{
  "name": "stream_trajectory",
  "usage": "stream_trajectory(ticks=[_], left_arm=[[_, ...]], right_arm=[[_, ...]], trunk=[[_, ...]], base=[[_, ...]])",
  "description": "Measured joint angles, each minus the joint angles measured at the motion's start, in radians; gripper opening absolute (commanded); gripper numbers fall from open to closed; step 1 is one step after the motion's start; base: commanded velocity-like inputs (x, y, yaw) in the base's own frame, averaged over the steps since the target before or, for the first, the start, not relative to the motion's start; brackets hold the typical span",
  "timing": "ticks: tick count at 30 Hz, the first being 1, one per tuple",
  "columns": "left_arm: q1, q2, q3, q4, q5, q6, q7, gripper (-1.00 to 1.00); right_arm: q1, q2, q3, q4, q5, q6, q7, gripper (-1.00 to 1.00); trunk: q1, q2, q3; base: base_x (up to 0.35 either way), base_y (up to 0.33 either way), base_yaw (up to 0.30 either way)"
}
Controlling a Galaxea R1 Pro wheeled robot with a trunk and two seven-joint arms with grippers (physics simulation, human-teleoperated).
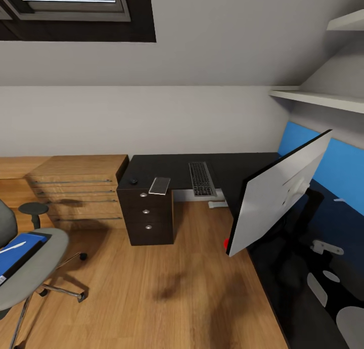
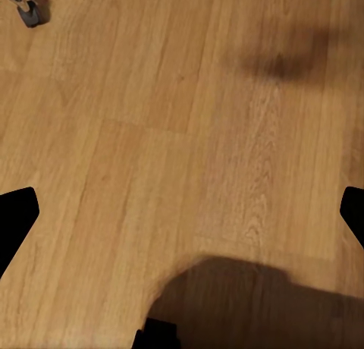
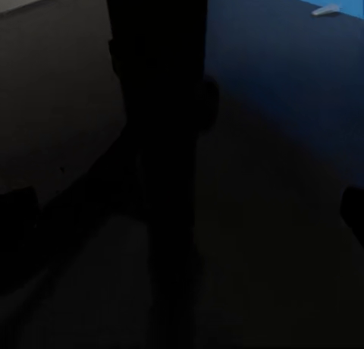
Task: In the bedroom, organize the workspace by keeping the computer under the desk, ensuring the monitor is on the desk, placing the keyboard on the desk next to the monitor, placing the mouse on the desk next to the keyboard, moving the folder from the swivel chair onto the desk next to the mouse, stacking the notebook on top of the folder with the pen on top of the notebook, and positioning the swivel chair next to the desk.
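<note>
You have the monitor (image 1: 275,194) standing on the bench (image 1: 172,167), both tools spread wide and empty (keyboard (image 1: 201,178) placed), so next fetch the folder (image 1: 17,253) from the swivel chair (image 1: 38,268).

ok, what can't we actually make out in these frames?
- Monitor: head view shows it tilted, pale face toward the camera; its stand is hidden behind the panel.
- Swivel chair and folder: cut off by the head view's left edge.
- Small dark item on the desk: too small to identify.
- Right wrist view: too dark for detail, though the end effector reads as open and empty.
</note>
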Motion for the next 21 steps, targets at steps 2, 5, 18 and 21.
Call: stream_trajectory(ticks=[2, 5, 18, 21], left_arm=[[0.000, 0.000, 0.000, 0.000, 0.000, 0.000, 0.000, 1.00], [0.000, -0.001, 0.000, 0.000, 0.000, 0.000, 0.000, 1.00], [0.000, -0.001, -0.001, 0.002, 0.000, -0.001, -0.002, 1.00], [0.000, -0.001, -0.001, 0.002, 0.000, 0.000, -0.003, 1.00]], right_arm=[[0.000, 0.001, -0.001, 0.004, 0.000, -0.001, 0.003, 1.00], [0.000, 0.002, -0.002, 0.007, -0.001, -0.002, 0.005, 1.00], [-0.001, 0.003, -0.005, 0.010, 0.002, -0.099, 0.005, 1.00], [-0.001, 0.003, -0.004, 0.010, 0.002, -0.115, 0.004, 1.00]], trunk=[[0.000, 0.000, 0.000], [0.000, 0.000, 0.000], [0.000, 0.000, 0.000], [0.000, 0.000, 0.000]], base=[[0.000, 0.000, 0.000], [0.000, 0.000, 0.000], [0.000, 0.000, 0.000], [0.000, 0.000, 0.000]])
